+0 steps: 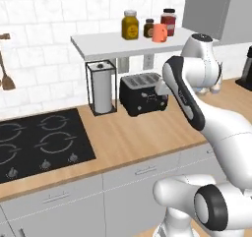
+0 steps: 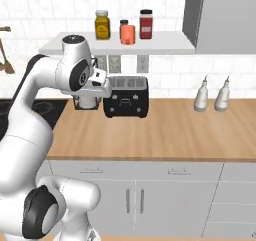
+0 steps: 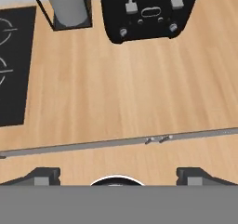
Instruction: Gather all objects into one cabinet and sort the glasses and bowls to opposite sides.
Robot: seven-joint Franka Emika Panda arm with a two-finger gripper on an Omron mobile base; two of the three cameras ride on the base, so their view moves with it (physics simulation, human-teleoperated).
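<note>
The salmon-orange cup [image 1: 159, 33] sits up on the white slab shelf [image 1: 98, 46], tiled wall behind it, squeezed among the lidded jars: the yellow jar [image 1: 130, 25] at its 9 o'clock, a small dark jar [image 1: 148, 28] just behind its left edge, the red jar [image 1: 168, 21] at its 1 o'clock and partly hidden by it. In the right base view the same cup [image 2: 127, 34] covers most of that small jar, so only the lid pokes out.

Down below, the arm folds over the wooden counter [image 2: 165, 130], its upper links blocking part of the black toaster [image 1: 142, 94] and nearly all of the paper-towel holder [image 2: 86, 103] from the right side. The grey cabinet [image 2: 220, 17] is cut off at 2 o'clock (its inside is not visible).

The gripper [image 3: 118, 177] looks down at bare counter, fingertips [image 3: 42, 176] set wide apart with nothing between them, though the tips are clipped at the bottom edge, so it seems spread rather than certainly so. The hob [image 3: 14, 65] runs off at 9 o'clock.
</note>
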